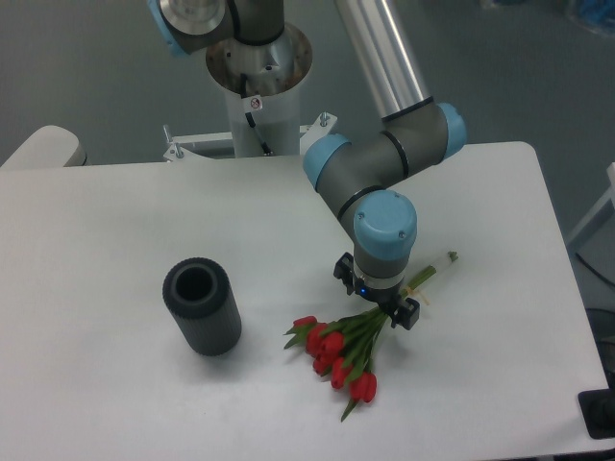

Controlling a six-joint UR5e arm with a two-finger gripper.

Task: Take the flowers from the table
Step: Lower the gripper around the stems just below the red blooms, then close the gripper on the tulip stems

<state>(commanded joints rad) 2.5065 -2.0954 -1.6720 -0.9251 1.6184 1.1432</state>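
Note:
The flowers point(338, 353), a small bunch of red tulips with green stems, lie on the white table point(115, 240) right of centre. The blooms point to the lower left and the stem ends point(444, 259) reach up to the right. My gripper point(378, 305) hangs straight over the stems, just above the leaves, pointing down. Its fingertips show below the wrist body, open on either side of the stems. The flowers still rest on the table.
A dark grey ribbed cylinder point(202, 307) stands upright on the left half of the table, open end up. The arm's base column point(258, 86) rises behind the table's far edge. The table's right edge runs well away from the stem ends.

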